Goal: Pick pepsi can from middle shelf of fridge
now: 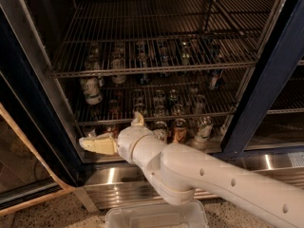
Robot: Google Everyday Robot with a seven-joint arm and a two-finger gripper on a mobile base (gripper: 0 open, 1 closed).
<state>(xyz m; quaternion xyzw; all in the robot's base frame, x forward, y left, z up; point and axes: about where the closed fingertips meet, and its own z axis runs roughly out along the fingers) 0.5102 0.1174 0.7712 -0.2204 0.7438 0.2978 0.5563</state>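
The fridge (269, 92) stands open, with a dark blue frame and wire racks inside. The middle shelf (156, 116) is a grey wire rack holding several cans. A small dark can (214, 80) at its right end looks like the pepsi can; its label is too dim to read. A white-and-green can (91, 90) stands at the left end. My gripper (97, 144) is low at the fridge's front left, below the middle shelf's front bar and well left of the dark can. It holds nothing that I can see.
Several more cans (179, 129) stand on the bottom level just right of my wrist. An upper wire rack (152, 69) overhangs the middle shelf. The stainless base panel (110, 176) and a clear plastic bin (156, 215) lie below my arm. The open door edge (28, 127) is at the left.
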